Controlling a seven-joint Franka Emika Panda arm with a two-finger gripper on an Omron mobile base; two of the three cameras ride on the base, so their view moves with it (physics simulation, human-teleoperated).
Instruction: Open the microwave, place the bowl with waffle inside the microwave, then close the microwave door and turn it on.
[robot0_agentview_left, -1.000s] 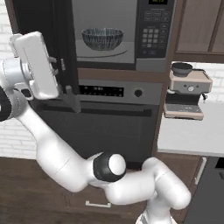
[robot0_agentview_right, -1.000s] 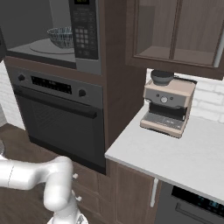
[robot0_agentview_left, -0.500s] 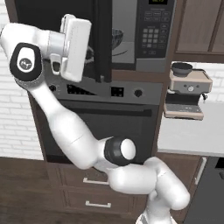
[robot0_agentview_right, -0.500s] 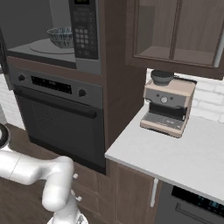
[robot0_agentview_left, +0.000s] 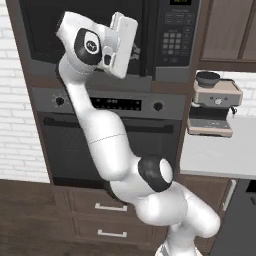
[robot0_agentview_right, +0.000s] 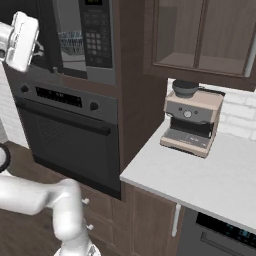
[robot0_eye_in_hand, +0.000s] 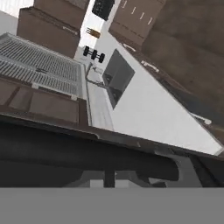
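Microwave (robot0_agentview_left: 165, 37) stands above the oven (robot0_agentview_left: 112, 135); our gripper (robot0_agentview_left: 134, 52) is raised at its door (robot0_agentview_left: 85, 30), and we cannot tell how the jaws stand.

Even flat light, soft low-res render, hand view prob. blurred

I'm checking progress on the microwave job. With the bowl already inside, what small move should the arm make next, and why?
Probably push the microwave door the rest of the way shut. The bowl shows through the gap beside it, so it is already inside, and the hand is raised in front of the door, left of the keypad. The door looks nearly closed, though it is still ajar. Pressing the keypad comes after.
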